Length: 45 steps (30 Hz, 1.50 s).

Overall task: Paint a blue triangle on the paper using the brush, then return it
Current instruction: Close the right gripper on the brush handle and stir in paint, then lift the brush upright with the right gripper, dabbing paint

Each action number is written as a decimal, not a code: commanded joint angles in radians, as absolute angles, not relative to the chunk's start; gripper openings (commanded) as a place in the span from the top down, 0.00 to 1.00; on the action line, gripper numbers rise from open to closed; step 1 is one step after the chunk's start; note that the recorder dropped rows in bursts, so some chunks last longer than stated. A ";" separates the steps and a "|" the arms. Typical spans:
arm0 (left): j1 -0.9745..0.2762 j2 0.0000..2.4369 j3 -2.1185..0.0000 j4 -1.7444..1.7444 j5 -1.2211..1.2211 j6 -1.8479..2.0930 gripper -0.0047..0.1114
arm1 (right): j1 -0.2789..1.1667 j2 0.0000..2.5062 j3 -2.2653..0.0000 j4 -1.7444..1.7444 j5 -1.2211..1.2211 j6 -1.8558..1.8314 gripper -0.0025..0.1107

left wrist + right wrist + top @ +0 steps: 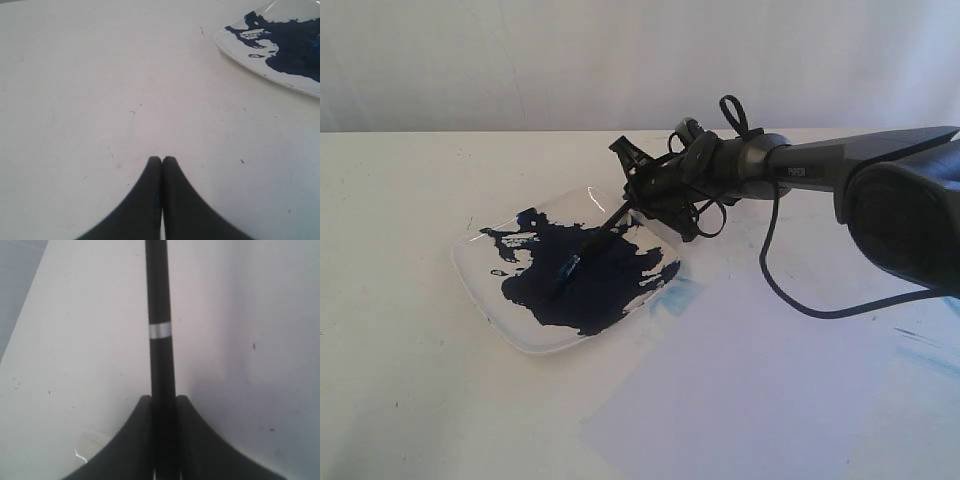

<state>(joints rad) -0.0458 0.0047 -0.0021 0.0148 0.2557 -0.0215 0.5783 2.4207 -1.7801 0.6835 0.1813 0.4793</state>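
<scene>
You are looking at a black brush [160, 290] wearing a silver-white ring [160, 331], a dark navy puddle [590, 285] blotching the clear, white-edged dish [480, 290], pale lavender paper [740, 400], and a cream desk [390, 380] carrying faint light-blue smears.

We see a plain pale wall [520, 60] at twelve o'clock, beyond the cream table [390, 330], all softly, evenly lit.
</scene>
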 commanded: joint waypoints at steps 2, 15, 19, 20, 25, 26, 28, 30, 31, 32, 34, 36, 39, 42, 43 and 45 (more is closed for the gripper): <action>-0.051 0.000 0.000 0.010 0.254 -0.022 0.96 | 0.579 2.412 -1.782 0.679 0.170 0.476 0.98; -0.051 0.000 0.000 0.010 0.254 -0.022 0.96 | 0.579 2.295 -1.782 0.677 0.186 0.383 0.98; -0.051 0.000 0.000 0.010 0.254 -0.022 0.96 | 0.579 2.248 -1.782 0.675 0.206 0.326 0.98; -0.051 0.000 0.000 0.010 0.254 -0.022 0.96 | 0.579 2.237 -1.782 0.675 0.211 0.309 0.98; -0.051 0.000 0.000 0.010 0.254 -0.022 0.96 | 0.581 2.188 -1.782 0.676 0.252 0.215 0.98; -0.051 0.000 0.000 0.010 0.254 -0.022 0.96 | 0.581 2.177 -1.782 0.676 0.259 0.205 0.98; -0.051 0.000 0.000 0.010 0.254 -0.022 0.96 | 0.585 2.161 -1.782 0.676 0.262 0.178 0.98; -0.051 0.000 0.000 0.010 0.254 -0.022 0.96 | 0.589 2.144 -1.782 0.676 0.262 0.131 0.98; -0.051 0.000 0.000 0.010 0.254 -0.022 0.96 | 0.593 2.135 -1.782 0.676 0.262 0.117 0.98; -0.051 0.000 0.000 0.010 0.254 -0.022 0.96 | 0.596 2.132 -1.782 0.676 0.260 0.104 0.98; -0.051 0.000 0.000 0.010 0.254 -0.022 0.96 | 0.606 2.119 -1.782 0.676 0.253 0.069 0.98; -0.051 0.000 0.000 0.010 0.254 -0.022 0.96 | 0.617 2.108 -1.778 0.676 0.227 0.034 0.98; -0.051 0.000 0.000 0.010 0.254 -0.022 0.96 | 0.645 2.096 -1.776 0.676 0.172 -0.020 0.98; -0.051 0.000 0.000 0.010 0.254 -0.022 0.96 | 0.675 2.090 -1.774 0.676 0.106 -0.050 0.98; -0.051 0.000 0.000 0.010 0.254 -0.022 0.96 | 0.684 2.090 -1.774 0.675 0.083 -0.055 0.98; -0.051 0.000 0.000 0.010 0.254 -0.022 0.96 | 0.704 2.090 -1.764 0.675 0.032 -0.074 0.98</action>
